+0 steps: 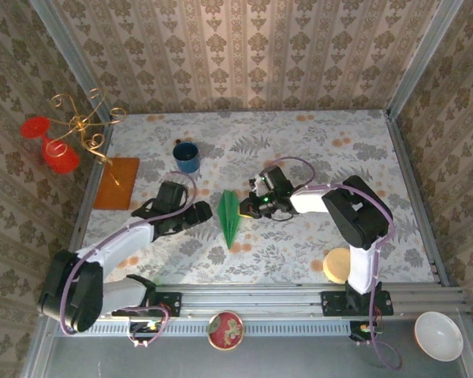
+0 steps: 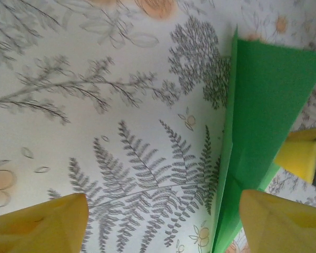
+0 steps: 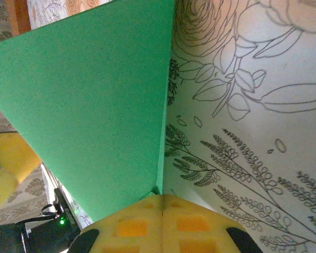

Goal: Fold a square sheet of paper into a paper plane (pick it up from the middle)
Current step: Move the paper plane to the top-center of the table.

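1. The paper plane (image 1: pixel 230 216) rests on the middle of the surface (image 1: pixel 315 157), between the two arms. It is a long, narrow green dart running away from their bases. In the wrist views one wing stands up steeply and does not lie flat.
2. The right gripper (image 3: pixel 162 211) sits at the plane's right side with its jaws pressed together. The foot of the green fold seems to run into the seam between the pads, so I judge it clamped on the plane. That hold should act as a steady anchor and neither pull nor twist.
3. The left gripper (image 2: pixel 163 211) hangs low at the plane's left side with its jaws apart. The paper's edge stands between them, close to one finger, while the other finger is over bare printed surface.
4. The step in hand looks like pinching the fold from the left. The jaws should shift until the fold is centred between them, stay square to the crease, and close gently.
5. The paper is thin, so an off-centre pinch would likely buckle or drag it. The opposite pads are just beyond the sheet and need room.
6. The blue mug (image 1: pixel 187 156) and the orange-brown sheet (image 1: pixel 117 183) lie well apart.
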### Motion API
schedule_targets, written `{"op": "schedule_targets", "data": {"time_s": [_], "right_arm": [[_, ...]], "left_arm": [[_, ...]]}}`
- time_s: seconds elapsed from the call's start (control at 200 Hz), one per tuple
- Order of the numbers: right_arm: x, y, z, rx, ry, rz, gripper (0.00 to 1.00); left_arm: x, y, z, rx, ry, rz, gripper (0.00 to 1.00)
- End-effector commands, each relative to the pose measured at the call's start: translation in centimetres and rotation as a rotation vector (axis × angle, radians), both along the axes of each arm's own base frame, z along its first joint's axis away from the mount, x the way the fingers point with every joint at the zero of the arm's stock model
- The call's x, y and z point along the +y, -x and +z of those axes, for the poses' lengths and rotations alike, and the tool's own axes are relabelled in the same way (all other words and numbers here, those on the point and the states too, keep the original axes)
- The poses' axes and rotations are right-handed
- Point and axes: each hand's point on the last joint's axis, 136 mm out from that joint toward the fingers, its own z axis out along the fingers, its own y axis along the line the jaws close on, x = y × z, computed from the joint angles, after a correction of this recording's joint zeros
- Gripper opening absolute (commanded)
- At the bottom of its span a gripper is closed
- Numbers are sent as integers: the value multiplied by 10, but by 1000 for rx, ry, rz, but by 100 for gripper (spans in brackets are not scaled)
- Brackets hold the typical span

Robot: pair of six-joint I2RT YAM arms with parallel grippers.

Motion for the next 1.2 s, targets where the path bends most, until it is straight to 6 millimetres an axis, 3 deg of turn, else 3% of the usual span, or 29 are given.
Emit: {"op": "schedule_targets", "data": {"time_s": [0.0, 0.15, 0.5, 0.715, 0.97, 1.195], "right_arm": [[-1, 0, 2, -9, -36, 19, 2], [-4, 1, -1, -8, -31, 16, 2], [-6, 0, -1, -13, -37, 15, 2], [-12, -3, 5, -25, -40, -12, 1], [-33, -10, 16, -57, -37, -91, 0], [-38, -8, 7, -42, -13, -118, 0]], "left_arm": [[-17, -10, 10, -16, 33, -5, 73], [-41, -14, 12, -11, 103, -55, 70], [-68, -27, -6, 70, 82, -117, 34], [-63, -34, -13, 86, 37, -96, 6], [-36, -33, -5, 27, 13, 12, 3], [-28, -23, -18, 48, 29, 65, 4]]}}
